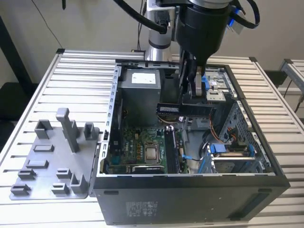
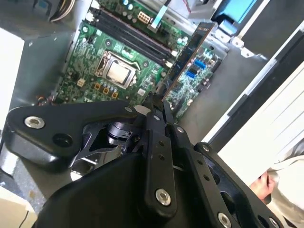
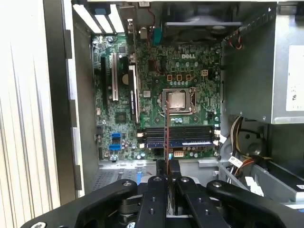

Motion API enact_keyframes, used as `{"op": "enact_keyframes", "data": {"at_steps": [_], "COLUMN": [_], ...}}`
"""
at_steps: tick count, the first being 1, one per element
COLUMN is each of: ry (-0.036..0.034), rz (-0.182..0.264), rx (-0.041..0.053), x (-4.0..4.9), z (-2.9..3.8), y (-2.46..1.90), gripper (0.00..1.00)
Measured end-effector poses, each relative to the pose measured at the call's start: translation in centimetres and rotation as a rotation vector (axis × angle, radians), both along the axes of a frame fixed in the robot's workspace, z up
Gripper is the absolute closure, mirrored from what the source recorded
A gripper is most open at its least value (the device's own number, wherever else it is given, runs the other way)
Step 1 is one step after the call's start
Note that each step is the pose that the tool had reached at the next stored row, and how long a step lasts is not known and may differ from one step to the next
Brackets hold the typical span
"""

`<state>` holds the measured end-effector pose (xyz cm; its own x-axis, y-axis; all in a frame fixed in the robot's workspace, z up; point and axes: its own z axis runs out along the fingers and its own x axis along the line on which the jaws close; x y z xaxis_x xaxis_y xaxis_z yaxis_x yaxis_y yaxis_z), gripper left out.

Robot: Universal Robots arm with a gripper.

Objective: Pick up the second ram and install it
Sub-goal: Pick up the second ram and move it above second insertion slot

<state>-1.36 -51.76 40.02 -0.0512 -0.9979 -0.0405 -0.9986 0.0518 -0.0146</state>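
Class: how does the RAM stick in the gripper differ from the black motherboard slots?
The second ram hangs above the open case, clamped in the gripper; the slots sit fixed on the motherboard. The second ram lies crosswise to the slots. The second ram carries a pale label; the slots show none. Both are long, narrow and dark.

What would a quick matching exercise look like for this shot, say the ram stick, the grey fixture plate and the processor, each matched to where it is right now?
Things:
1. second ram
2. grey fixture plate
3. processor

Places:
A. seated flat on the motherboard inside the case
B. clamped in the gripper, in the air above the open case
C. lying on the slatted table, outside the case at the exterior view's left

Pairs: 1-B, 2-C, 3-A.
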Motion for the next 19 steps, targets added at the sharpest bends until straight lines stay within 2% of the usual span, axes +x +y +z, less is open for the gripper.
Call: {"op": "enact_keyframes", "data": {"at_steps": [4,14,19], "ry": [0.0001,0.0001,-0.0002], "rz": [0.0,0.001,0.016], "rx": [0.0001,0.0,-0.0001], "x": [1.07,1.13,1.11], "z": [0.0,0.0,-0.01], "y": [0.0,0.06,0.46], "gripper": [0.86,0.86,0.86]}}
